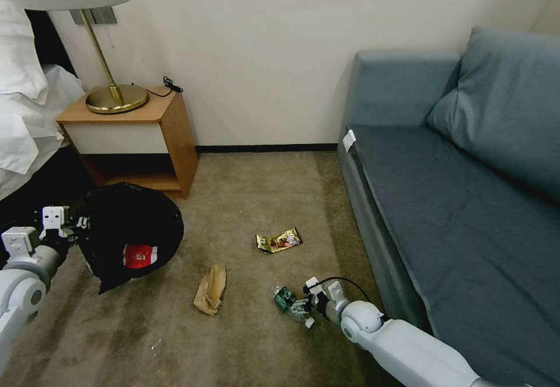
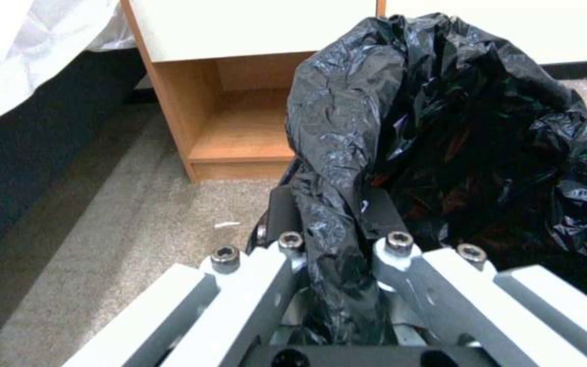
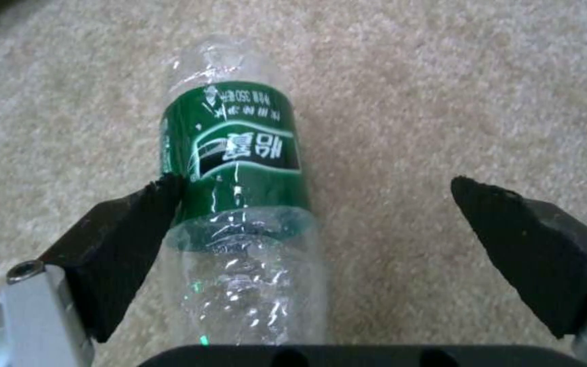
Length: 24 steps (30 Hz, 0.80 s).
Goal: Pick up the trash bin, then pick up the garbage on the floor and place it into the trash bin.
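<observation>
Around: a nightstand (image 1: 153, 136) stands just behind the trash bin (image 1: 131, 232); a sofa (image 1: 466, 200) is beside the right arm.
Left gripper (image 2: 338, 239): jaws closed on the bin's black bag (image 2: 443, 127) at the rim; a red packet (image 1: 140, 255) lies inside.
Right gripper (image 3: 314, 224): jaws wide open around the bottle (image 3: 239, 168) on the carpet (image 1: 245, 200), one pad (image 3: 127, 239) touching it.
Floor: brown paper bag (image 1: 210, 288) and gold wrapper (image 1: 279, 240) lie between the arms.

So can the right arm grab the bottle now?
Probably yes. The right gripper is open around the bottle on the carpet, one finger touching its side, the other apart. Nothing else lies between them.
</observation>
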### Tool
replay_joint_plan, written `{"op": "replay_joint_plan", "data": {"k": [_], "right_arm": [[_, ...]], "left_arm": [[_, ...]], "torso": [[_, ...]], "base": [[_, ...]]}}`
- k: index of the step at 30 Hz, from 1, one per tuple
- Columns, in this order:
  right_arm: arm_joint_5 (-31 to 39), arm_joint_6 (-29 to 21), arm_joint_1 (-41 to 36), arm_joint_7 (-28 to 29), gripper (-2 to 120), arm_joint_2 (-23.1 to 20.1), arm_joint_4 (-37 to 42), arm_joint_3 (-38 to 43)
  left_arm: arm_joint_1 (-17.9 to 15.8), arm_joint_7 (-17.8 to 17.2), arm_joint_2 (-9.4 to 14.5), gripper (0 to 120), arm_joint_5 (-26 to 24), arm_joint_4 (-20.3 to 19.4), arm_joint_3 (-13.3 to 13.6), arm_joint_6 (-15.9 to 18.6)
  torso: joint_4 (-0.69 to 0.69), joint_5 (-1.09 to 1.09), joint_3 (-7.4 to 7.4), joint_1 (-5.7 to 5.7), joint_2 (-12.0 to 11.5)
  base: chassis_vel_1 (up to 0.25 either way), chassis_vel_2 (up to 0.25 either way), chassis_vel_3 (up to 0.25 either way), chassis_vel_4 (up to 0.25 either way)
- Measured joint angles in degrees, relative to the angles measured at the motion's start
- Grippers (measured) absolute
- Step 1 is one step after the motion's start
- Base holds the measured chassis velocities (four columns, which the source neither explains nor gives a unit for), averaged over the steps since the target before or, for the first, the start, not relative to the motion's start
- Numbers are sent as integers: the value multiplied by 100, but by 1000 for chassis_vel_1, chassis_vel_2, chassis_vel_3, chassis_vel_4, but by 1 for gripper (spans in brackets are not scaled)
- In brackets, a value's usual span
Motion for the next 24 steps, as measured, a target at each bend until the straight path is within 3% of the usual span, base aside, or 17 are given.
{"op": "replay_joint_plan", "data": {"k": [17,24], "right_arm": [[-237,171,-336,21,100,268,-194,101],[-261,269,-351,-2,85,497,-378,102]], "left_arm": [[-39,11,-112,4,52,63,40,-14],[-46,16,-100,4,46,68,43,-25]], "torso": [[-1,0,0,0,0],[-1,1,0,0,0]], "base": [[0,0,0,0],[0,0,0,0]]}}
